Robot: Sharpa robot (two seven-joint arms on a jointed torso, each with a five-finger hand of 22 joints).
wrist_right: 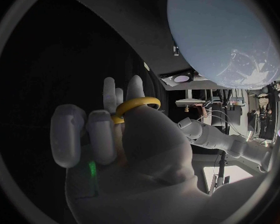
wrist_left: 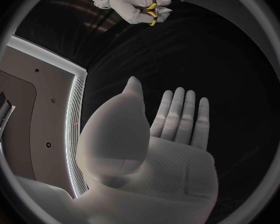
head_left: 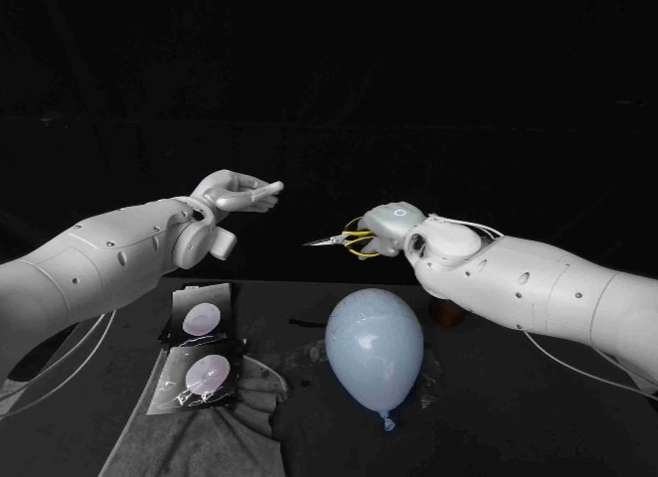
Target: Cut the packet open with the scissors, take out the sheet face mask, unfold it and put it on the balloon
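A pale blue balloon (head_left: 375, 348) (wrist_right: 224, 35) lies on the table in front of me, knot towards me. Left of it lie two packets, one dark (head_left: 203, 313) and one shinier (head_left: 200, 378), each with a pale oval on it. My right hand (head_left: 391, 227) (wrist_right: 115, 139) (wrist_left: 130, 5) is raised above the balloon's far end and grips the yellow-handled scissors (head_left: 344, 238) (wrist_left: 154, 7) (wrist_right: 137, 104), blades pointing left. My left hand (head_left: 237, 194) (wrist_left: 171, 134) hangs in the air above the packets, fingers stretched out and holding nothing.
A grey cloth (head_left: 200, 437) lies under the nearer packet and reaches the table's near edge. A small brown thing (head_left: 446, 313) sits just right of the balloon, partly behind my right arm.
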